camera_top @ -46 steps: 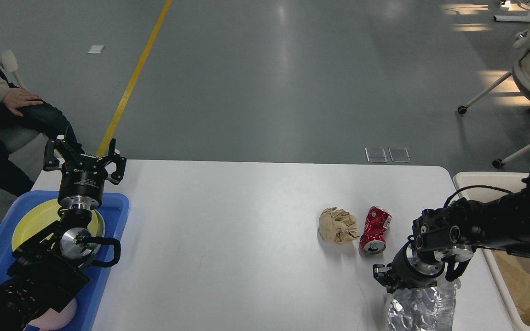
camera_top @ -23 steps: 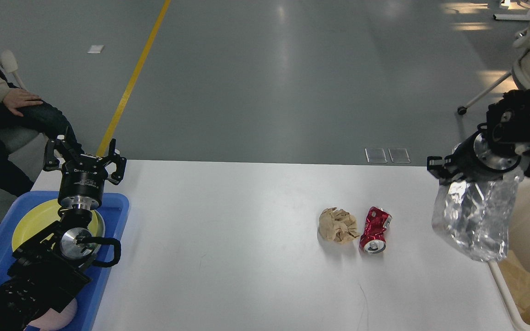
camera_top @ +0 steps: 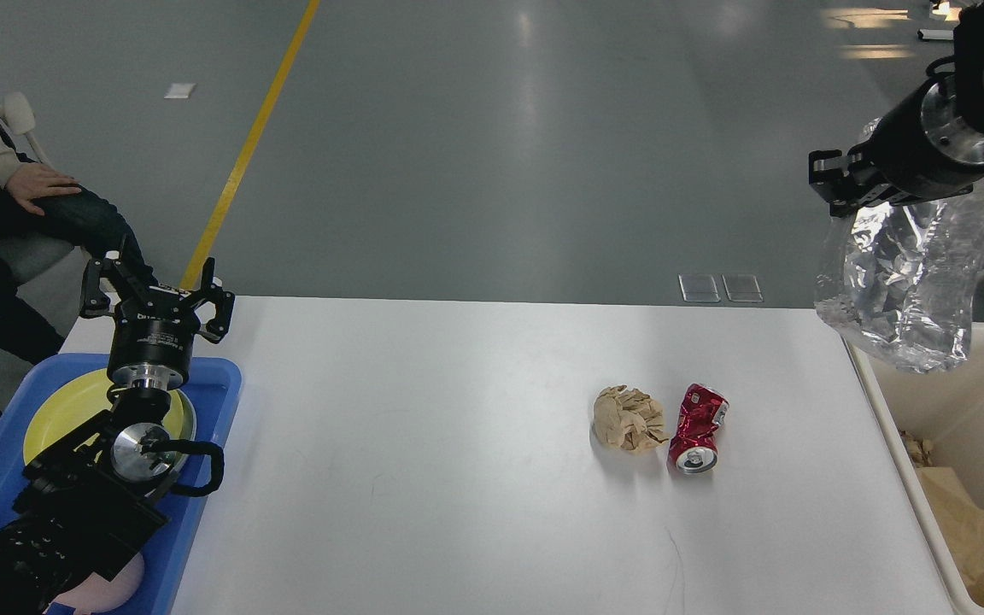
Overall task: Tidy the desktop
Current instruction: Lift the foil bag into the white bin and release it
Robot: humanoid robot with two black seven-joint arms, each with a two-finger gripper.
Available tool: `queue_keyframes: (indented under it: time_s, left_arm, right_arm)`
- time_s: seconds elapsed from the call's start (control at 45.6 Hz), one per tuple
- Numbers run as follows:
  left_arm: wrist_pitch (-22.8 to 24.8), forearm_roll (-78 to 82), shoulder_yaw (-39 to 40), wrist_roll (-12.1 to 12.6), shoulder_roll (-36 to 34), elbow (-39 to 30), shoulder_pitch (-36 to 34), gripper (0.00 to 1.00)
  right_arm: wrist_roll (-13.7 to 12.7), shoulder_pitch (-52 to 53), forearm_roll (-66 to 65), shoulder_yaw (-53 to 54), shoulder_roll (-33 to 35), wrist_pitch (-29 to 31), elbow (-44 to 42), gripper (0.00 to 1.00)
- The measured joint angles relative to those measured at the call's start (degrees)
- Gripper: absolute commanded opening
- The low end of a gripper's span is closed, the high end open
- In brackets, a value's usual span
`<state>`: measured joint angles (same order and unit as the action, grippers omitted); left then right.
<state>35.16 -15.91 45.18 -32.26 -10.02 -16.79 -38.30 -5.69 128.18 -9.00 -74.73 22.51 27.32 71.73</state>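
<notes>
The white desktop (camera_top: 458, 427) fills the middle of the head view. On its right part lie a crumpled brown paper ball (camera_top: 629, 418) and, touching it on the right, a crushed red can (camera_top: 697, 427). My right gripper (camera_top: 842, 184) is raised high at the far right and is shut on a crumpled clear plastic bag (camera_top: 902, 282), which hangs over the desktop's right edge and the cream-white bin (camera_top: 979, 461). My left gripper (camera_top: 155, 295) is open and empty above the far end of the blue tray (camera_top: 210, 401).
The blue tray at the left holds a yellow plate (camera_top: 56, 410). The bin at the right holds brown paper scraps (camera_top: 979, 538). A seated person (camera_top: 5, 196) is at the far left. An office chair base (camera_top: 928, 303) stands behind the bin.
My right gripper has lifted the clear plastic bag from the desktop's near right corner, up and to the right, to above the bin. The left arm has not moved.
</notes>
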Motion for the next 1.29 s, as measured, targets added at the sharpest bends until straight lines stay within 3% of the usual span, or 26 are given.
queue_keyframes:
  time_s: [0.329, 0.548, 0.592, 0.658, 0.68, 0.834, 1.009, 1.294]
  left_arm:
    - [0.00, 0.01, 0.00, 0.00, 0.00, -0.04, -0.02, 0.96]
    - [0.00, 0.01, 0.00, 0.00, 0.00, 0.00, -0.02, 0.96]
    - [0.00, 0.01, 0.00, 0.00, 0.00, -0.01, -0.02, 0.96]
    - [0.00, 0.01, 0.00, 0.00, 0.00, -0.03, -0.02, 0.96]
    - [0.00, 0.01, 0.00, 0.00, 0.00, -0.05, -0.02, 0.96]
    - [0.00, 0.01, 0.00, 0.00, 0.00, -0.06, -0.02, 0.96]
    - [0.00, -0.02, 0.00, 0.00, 0.00, -0.02, -0.02, 0.96]
    - [0.00, -0.02, 0.00, 0.00, 0.00, -0.06, 0.03, 0.96]
  right_arm:
    - [-0.01, -26.70, 0.57, -2.54, 7.31, -21.43, -13.83, 0.00]
    - [0.08, -43.53, 1.05, 1.22, 7.94, -25.76, -24.91, 0.02]
    - [0.08, -46.67, 1.06, 2.20, 7.94, -26.08, -27.39, 0.31]
    - [0.08, -51.56, 1.07, 3.79, 7.92, -26.35, -31.50, 0.96]
    - [0.08, -53.44, 1.07, 4.32, 7.92, -26.39, -33.18, 1.00]
    - [0.07, -61.45, 1.02, 7.46, 7.75, -26.97, -42.16, 1.00]
    - [0.07, -66.02, 1.01, 9.66, 7.56, -27.05, -44.04, 1.00]
    - [0.13, -55.50, 0.31, 8.62, 5.88, -26.29, -36.88, 1.00]
